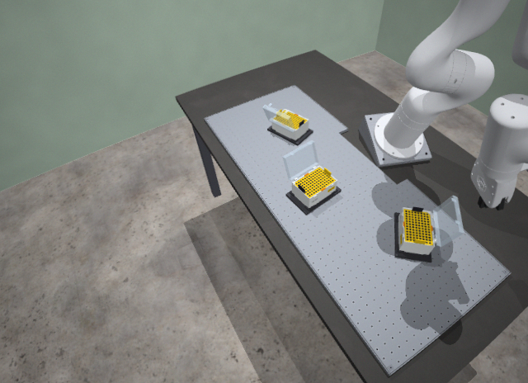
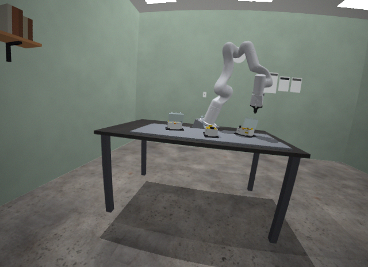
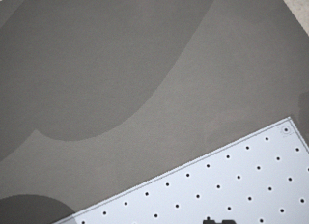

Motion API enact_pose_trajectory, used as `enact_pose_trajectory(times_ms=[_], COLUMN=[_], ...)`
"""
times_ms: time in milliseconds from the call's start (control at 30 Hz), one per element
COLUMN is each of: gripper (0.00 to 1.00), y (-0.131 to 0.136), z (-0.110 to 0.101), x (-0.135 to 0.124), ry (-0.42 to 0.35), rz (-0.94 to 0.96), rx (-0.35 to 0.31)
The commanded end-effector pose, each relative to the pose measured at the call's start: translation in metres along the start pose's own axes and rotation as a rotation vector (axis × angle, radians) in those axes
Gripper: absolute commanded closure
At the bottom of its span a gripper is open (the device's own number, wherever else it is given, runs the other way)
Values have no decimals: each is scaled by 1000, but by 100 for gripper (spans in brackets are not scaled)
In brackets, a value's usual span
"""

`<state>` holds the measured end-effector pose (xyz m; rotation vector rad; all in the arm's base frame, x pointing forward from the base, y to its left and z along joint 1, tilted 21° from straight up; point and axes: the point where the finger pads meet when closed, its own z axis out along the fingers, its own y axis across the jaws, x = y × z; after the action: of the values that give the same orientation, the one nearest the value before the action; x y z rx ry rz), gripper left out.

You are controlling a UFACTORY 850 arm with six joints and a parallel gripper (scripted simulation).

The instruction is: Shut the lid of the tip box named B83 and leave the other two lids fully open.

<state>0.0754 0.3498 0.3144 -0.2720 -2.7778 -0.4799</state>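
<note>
Three white tip boxes with yellow tip racks sit on black holder plates on the grey perforated board. The H1 box (image 1: 289,124) is farthest in the top view, with its clear lid raised at its left side. The H2 box (image 1: 313,185) has its lid (image 1: 300,158) standing upright. The H3 box (image 1: 417,234) has its lid (image 1: 450,219) open and leaning to the right. No sticker is readable. My gripper (image 1: 492,204) is shut and empty. It hangs high above the perforated board, near the board's end by H3, and it also shows in the exterior view (image 2: 255,110).
The arm's base (image 1: 396,142) stands on the table behind H2. The wrist view shows dark table top and a corner of the perforated board (image 3: 232,185). The table edge lies close to the gripper's right.
</note>
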Motion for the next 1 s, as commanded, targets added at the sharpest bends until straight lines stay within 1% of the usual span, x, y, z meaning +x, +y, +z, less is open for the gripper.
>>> enact_pose_trajectory(times_ms=[0,300,967], gripper=[100,100,100], y=[1,1,1], z=[5,5,5], x=[13,13,13], ry=[-135,-325,-325], rz=[109,319,319], rx=[-23,-116,-116])
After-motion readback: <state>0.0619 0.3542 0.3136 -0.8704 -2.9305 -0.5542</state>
